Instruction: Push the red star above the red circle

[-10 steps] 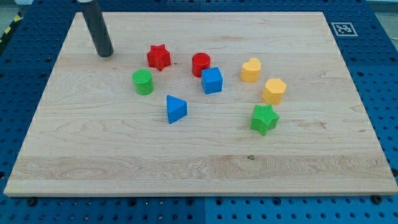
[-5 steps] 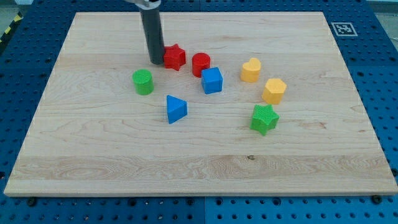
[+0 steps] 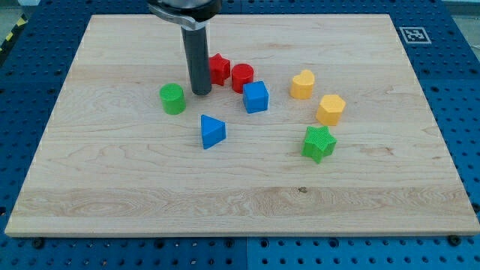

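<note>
The red star [image 3: 220, 67] lies on the wooden board, touching the left side of the red circle [image 3: 242, 77]. My tip [image 3: 201, 92] rests on the board just below and left of the red star, with the rod hiding part of the star's left edge. The green cylinder [image 3: 172, 98] lies to the tip's left.
A blue cube [image 3: 256, 97] sits just below the red circle. A blue triangle [image 3: 212, 131] lies below the tip. A yellow heart [image 3: 302, 85], a yellow hexagon [image 3: 331, 109] and a green star [image 3: 319, 143] lie to the view's right. The board's top edge [image 3: 240, 15] runs above.
My tip came in from the upper left, pushed the red star right until it touched the red circle, then slid down to just below and left of the star.
</note>
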`<state>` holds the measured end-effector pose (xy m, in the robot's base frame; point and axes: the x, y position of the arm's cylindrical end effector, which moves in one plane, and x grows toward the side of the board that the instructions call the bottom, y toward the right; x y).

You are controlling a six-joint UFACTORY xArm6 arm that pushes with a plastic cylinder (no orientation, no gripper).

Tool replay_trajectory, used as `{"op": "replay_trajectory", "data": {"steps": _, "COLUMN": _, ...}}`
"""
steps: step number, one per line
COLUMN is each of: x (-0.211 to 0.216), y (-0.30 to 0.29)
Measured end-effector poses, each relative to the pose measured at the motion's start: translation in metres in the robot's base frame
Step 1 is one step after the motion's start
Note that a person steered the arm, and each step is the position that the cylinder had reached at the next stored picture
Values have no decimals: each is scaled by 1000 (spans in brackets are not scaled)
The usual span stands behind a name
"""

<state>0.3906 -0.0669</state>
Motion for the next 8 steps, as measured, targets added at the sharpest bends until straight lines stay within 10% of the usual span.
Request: {"op": "replay_trajectory", "data": {"steps": 8, "x": -42, "y": 14}}
